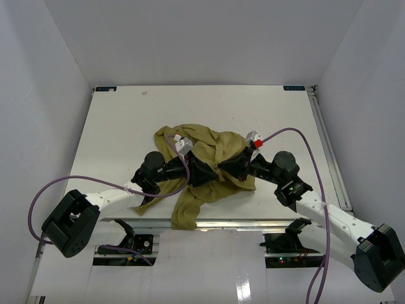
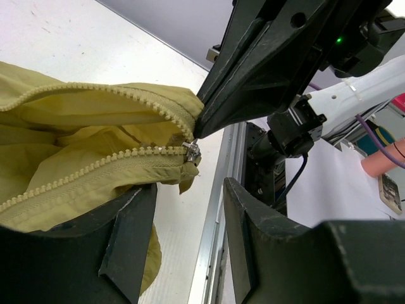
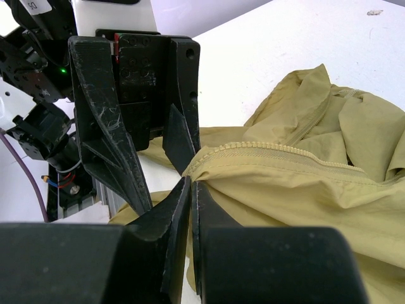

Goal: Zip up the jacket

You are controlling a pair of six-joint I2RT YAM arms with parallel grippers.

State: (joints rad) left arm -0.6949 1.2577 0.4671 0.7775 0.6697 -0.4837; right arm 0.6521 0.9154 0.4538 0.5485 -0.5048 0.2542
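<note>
The olive-green jacket (image 1: 209, 142) lies crumpled in the middle of the table, with a sleeve hanging over the near edge. In the left wrist view its open zipper (image 2: 95, 168) runs in two toothed rows that meet at a metal slider (image 2: 192, 152). My right gripper (image 3: 192, 185) is shut on the jacket's edge at the end of the upper zipper row; it shows in the top view (image 1: 224, 168) too. My left gripper (image 2: 190, 190) is open just below the slider, with cloth resting over its left finger (image 2: 126, 240). The two grippers face each other, tips nearly touching (image 1: 205, 172).
The table's near edge with its aluminium rail (image 2: 212, 253) runs some way in front of the grippers. Purple cables (image 1: 304, 136) loop from both arms. White walls enclose the table (image 1: 126, 120) on three sides.
</note>
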